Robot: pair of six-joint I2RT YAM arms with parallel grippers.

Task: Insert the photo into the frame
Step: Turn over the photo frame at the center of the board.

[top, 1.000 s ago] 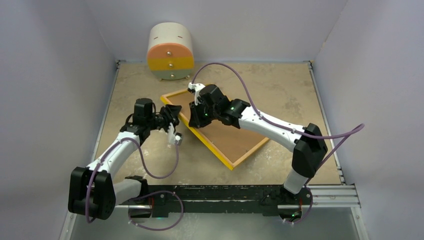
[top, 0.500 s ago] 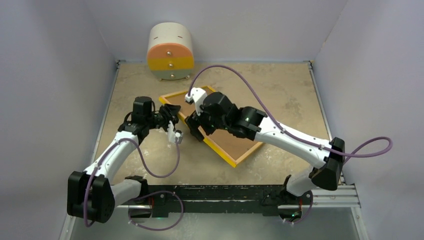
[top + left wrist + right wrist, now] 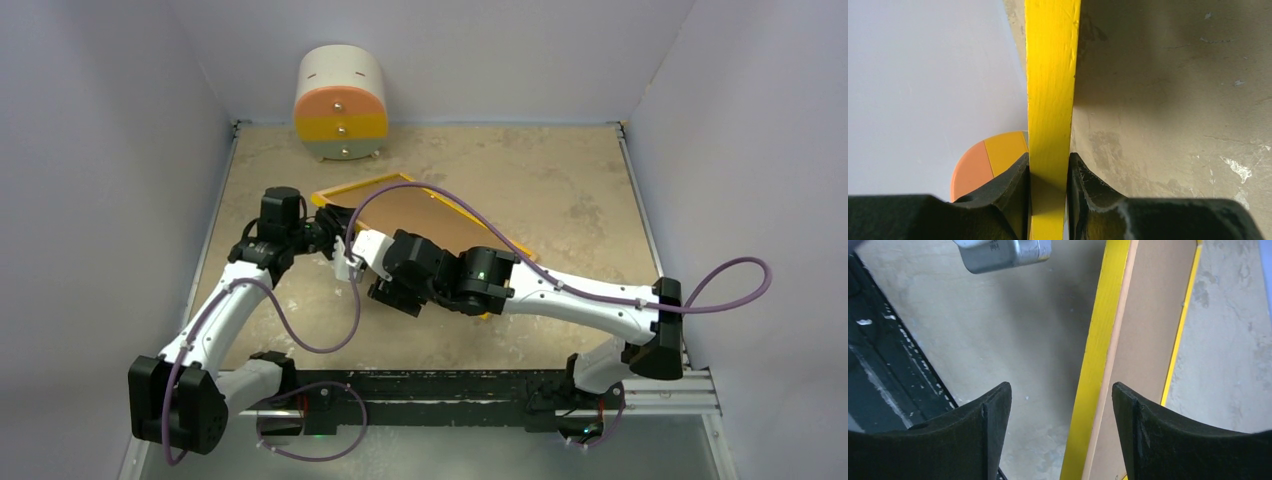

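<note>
Frame [image 3: 362, 188], thin and bright yellow, out near the middle of the table [image 3: 580, 190], back side up, filled with a brown board [image 3: 425, 212]. Pinched on one rail at its left side by the left gripper [image 3: 1049, 165], both black fingers pressed flat on the yellow wood, and seemingly tipped up a bit on that side. Probably light and stiff, yet thin enough to bend or crack if twisted from one corner, so best held by the rails, one on each side, never by the board. Smooth paint, so maybe slippery under a weak pinch. Right gripper [image 3: 1060, 395] spread wide, holding nothing, hanging just above the same yellow rail as the left one, with that rail in the gap below. Photo not to be seen anywhere; maybe under the board, cannot tell. Glossy paper most likely: floppy, easy to crease or smudge, best taken by its edge. Farther out, a small round set of drawers [image 3: 340, 105], orange, yellow and pale green, against the back wall, well apart from the frame. Nearer, the right arm [image 3: 580, 298] stretched across the frame's near part, hiding that end from above. Brown board in the way of any photo going in.
</note>
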